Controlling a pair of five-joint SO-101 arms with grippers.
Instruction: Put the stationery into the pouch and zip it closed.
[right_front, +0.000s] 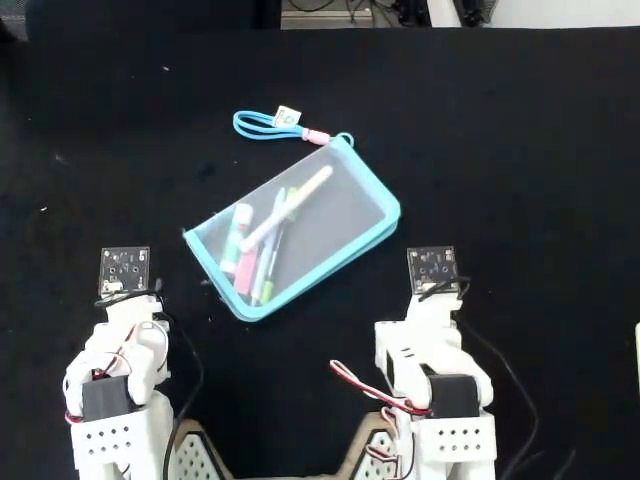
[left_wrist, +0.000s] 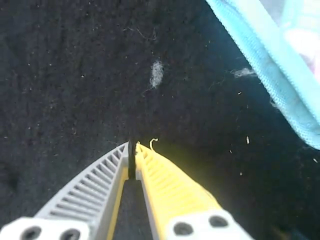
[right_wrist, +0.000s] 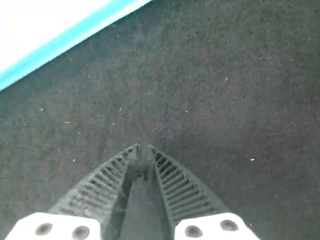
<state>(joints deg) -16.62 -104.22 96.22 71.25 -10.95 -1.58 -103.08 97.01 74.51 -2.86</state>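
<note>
Left wrist view shows your left gripper (left_wrist: 134, 146) pressed shut on nothing, over the black table (left_wrist: 75, 75); your right gripper (right_wrist: 143, 148) is likewise closed and empty. One pouch (right_front: 352, 215) lies just ahead between both arms, holding roughly four pens (right_front: 300, 197)

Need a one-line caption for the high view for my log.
Clear blue-trimmed pouch holding pens lies slantwise on the black table, strap trailing away, left arm and right arm flanking it.

Top cam overhead; wrist cams low, near, share pouch (right_front: 350, 215) edge.
</note>
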